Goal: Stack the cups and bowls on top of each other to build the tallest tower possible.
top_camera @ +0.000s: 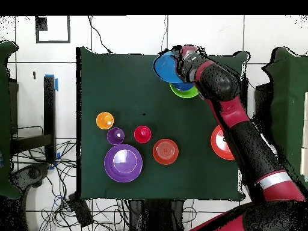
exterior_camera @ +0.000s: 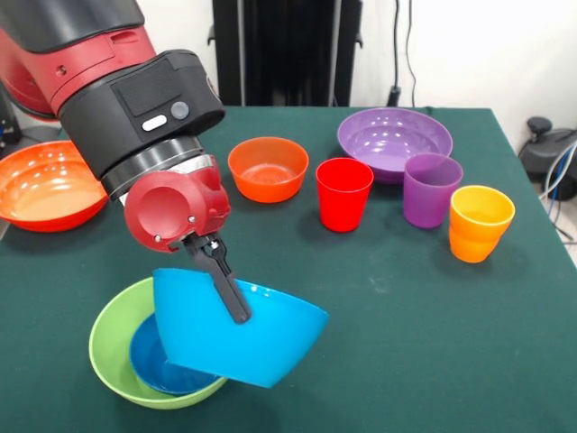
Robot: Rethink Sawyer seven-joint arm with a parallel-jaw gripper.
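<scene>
My surface (exterior_camera: 406, 343) wears a dark green cloth. Behind its far edge stands a black stand (exterior_camera: 287, 50) against a white wall (exterior_camera: 478, 45). Around the surface, white floor tiles (top_camera: 120, 33) carry tangled black cables (top_camera: 42, 165).

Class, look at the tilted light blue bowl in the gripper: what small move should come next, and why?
Probably level it and lower it. The gripper holds the light blue bowl tilted, partly over the lime green bowl, where the dark blue bowl already sits.

The light blue bowl (top_camera: 166, 67) sits at the arm's (top_camera: 240, 126) end, at eleven o'clock from the lime green bowl (top_camera: 184, 90).
</scene>
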